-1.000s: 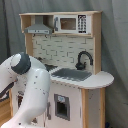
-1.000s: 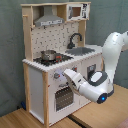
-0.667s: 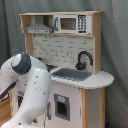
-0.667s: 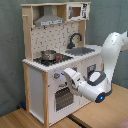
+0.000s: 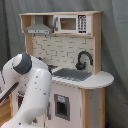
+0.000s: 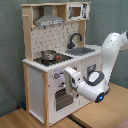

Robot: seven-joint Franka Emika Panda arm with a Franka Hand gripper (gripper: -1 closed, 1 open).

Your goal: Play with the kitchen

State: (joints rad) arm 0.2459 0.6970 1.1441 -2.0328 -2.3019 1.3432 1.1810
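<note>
Second exterior view shows the kitchen (image 6: 55, 60) filling the frame's left and centre. The gripper (image 6: 68, 79) sits centre-right, aimed leftward at the stove knobs; finger state I cannot tell.

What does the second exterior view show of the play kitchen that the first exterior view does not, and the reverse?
Only the first exterior view shows the kitchen's end beyond the sink, a rounded counter end; the arm hides the stove side.

Only the second exterior view shows the stovetop with a metal pot on it, the oven door, and the gripper close in front of the kitchen's front.

Both exterior views show the sink, black faucet, hood and microwave.
</note>
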